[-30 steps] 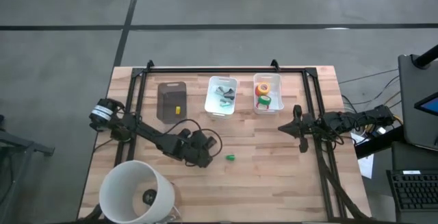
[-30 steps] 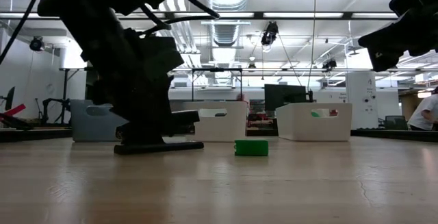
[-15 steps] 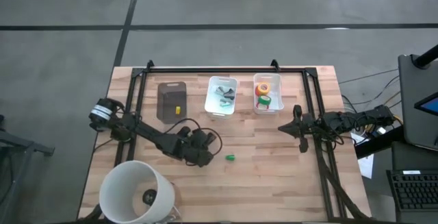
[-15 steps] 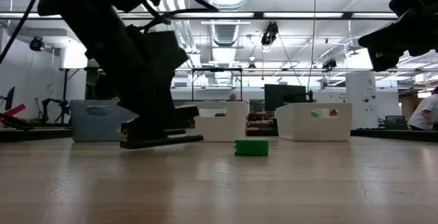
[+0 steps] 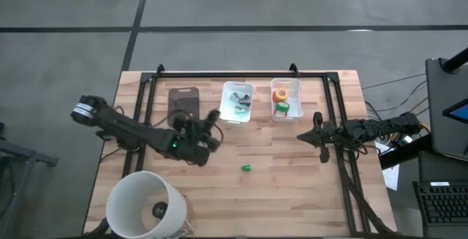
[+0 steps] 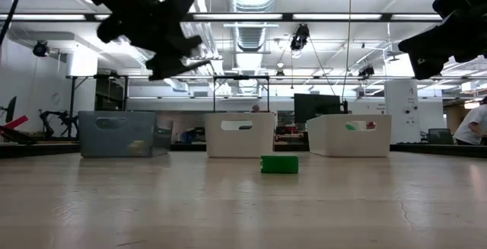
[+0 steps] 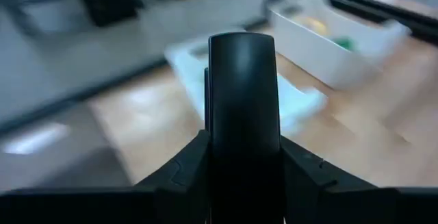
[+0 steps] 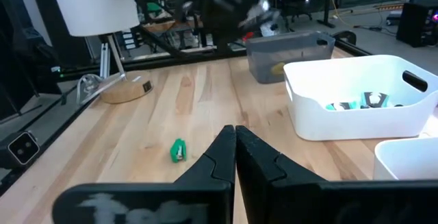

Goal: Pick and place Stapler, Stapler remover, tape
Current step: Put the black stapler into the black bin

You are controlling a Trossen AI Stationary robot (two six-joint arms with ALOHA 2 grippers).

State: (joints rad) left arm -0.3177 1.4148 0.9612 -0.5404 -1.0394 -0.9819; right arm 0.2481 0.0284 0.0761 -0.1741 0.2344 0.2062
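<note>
**Black stapler held above the worktop**

Wooden worktop (image 5: 292, 188) seen from above: the left end effector (image 5: 208, 122) hangs just in front of the grey bin (image 5: 183, 107) and beside the middle white bin (image 5: 236, 101). Tape (image 5: 281, 100) rolls lie in the right white bin (image 5: 285, 99). A small green piece (image 5: 246, 168) lies alone on the wood. The right end effector (image 5: 316, 131) waits near the right edge.

From table height, the left end effector (image 6: 179, 59) is well above the surface, clamped on the stapler (image 6: 190, 66).

Its wrist camera shows the stapler (image 7: 242, 114) gripped between the fingers.

The right wrist camera shows the right fingers (image 8: 219, 157) pressed together.
</note>
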